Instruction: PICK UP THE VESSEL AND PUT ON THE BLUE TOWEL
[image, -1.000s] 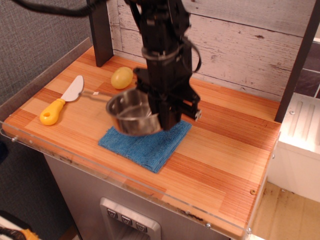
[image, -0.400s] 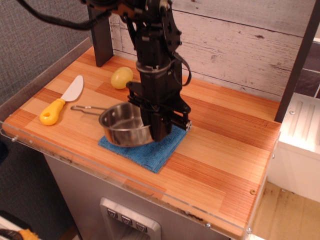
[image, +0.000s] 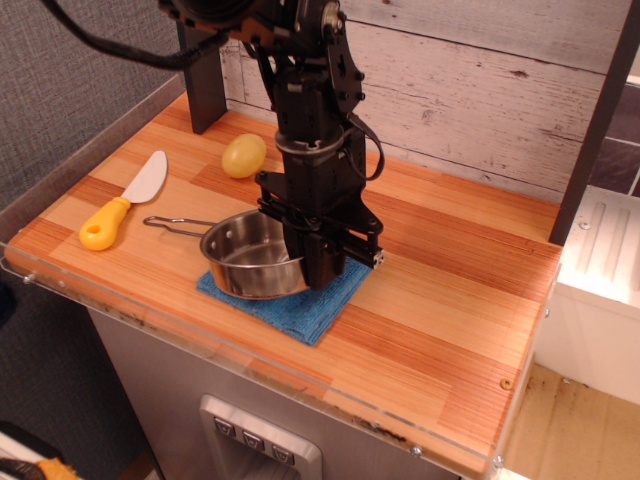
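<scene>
Worktop (image: 450, 290) is striped reddish-orange wood planks, with a clear acrylic strip along the front edge and a grey cabinet face below carrying a small switch panel (image: 255, 437). Back wall is whitewashed horizontal boards (image: 470, 90); dark upright posts stand at back left (image: 203, 80) and at right (image: 598, 120). Grey fabric wall on the left, white unit and pale wood floor visible at right.

Black robot arm comes down from the top centre. Gripper (image: 318, 268) is low over the vessel's right rim, closed onto that rim as far as the view shows; fingertips partly hidden behind the pan wall.

The vessel (image: 250, 255), a shiny steel pan, is on or just above the blue towel (image: 320, 305), covering its left half; contact underneath can't be confirmed. Its thin wire handle (image: 175, 223) sticks out left over bare wood. Towel lies near the front centre of the worktop, corner pointing to the front edge.

Yellow-handled knife (image: 122, 205) with a white blade lies at left, well apart from the pan. Yellow lemon-like fruit (image: 243, 155) sits near the back, just left of the arm.
</scene>
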